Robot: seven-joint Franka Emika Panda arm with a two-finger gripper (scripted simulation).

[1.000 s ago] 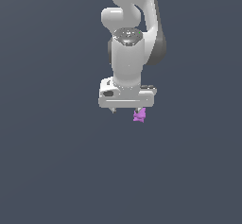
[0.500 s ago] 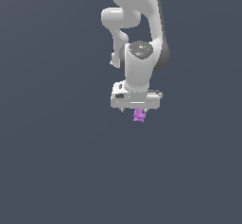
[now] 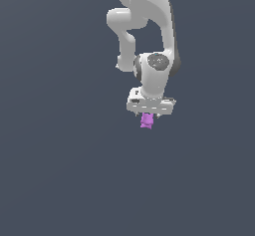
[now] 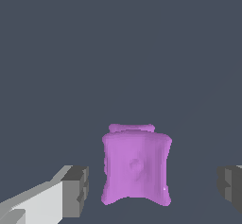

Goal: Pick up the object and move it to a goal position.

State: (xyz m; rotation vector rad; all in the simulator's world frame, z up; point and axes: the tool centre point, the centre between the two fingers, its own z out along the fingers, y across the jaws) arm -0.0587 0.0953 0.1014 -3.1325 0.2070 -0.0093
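The white robot arm (image 3: 149, 41) is seen bent downward over a plain dark grey surface (image 3: 60, 170). Its gripper (image 3: 147, 116) is pointed down, with the fingers (image 4: 75, 190) spread wide apart and gaps left on both sides of the purple block (image 4: 136, 167). The block (image 3: 146, 121) is seen just beneath the gripper body, between the fingers but untouched by them.

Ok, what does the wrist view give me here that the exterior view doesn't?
Wrist only: both fingers standing apart from the block, with a clear gap on each side, so nothing is pinched yet. Exterior only: the whole arm bent over, with the gripper pointing down. Both: the purple block centred at the gripper, on a plain dark grey ground.
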